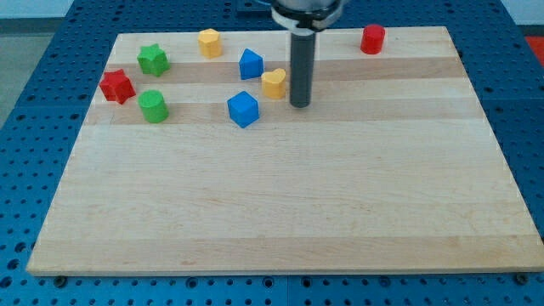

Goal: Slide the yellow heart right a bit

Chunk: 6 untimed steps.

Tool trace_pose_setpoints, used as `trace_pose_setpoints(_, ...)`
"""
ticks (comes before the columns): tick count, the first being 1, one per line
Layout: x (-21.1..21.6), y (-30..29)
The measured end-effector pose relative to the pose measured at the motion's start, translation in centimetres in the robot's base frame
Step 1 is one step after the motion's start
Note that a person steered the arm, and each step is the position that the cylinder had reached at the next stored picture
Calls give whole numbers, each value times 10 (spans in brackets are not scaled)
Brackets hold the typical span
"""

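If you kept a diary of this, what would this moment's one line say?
task: slide yellow heart right | my tip: just right of heart, wrong side for a rightward push | nearby: blue blocks to its left

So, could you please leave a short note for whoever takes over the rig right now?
My tip rests on the board just to the view's right of the yellow heart, on the wrong side for pushing it right.
The yellow heart sits between the blue block at its upper left and the blue cube at its lower left.
Done: no sign of progress.
Left: probably bring the tip round to the heart's left side, then push right a bit.
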State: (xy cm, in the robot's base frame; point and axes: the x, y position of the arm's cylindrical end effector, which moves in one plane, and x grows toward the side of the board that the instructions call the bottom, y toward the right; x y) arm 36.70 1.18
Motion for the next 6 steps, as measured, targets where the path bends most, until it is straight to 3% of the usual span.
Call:
trace_pose_setpoints(1,5,-25)
trace_pose_setpoints(3,-26,-96)
trace_pose_setpoints(5,-12,-20)
trace_pose_setpoints(6,-32,6)
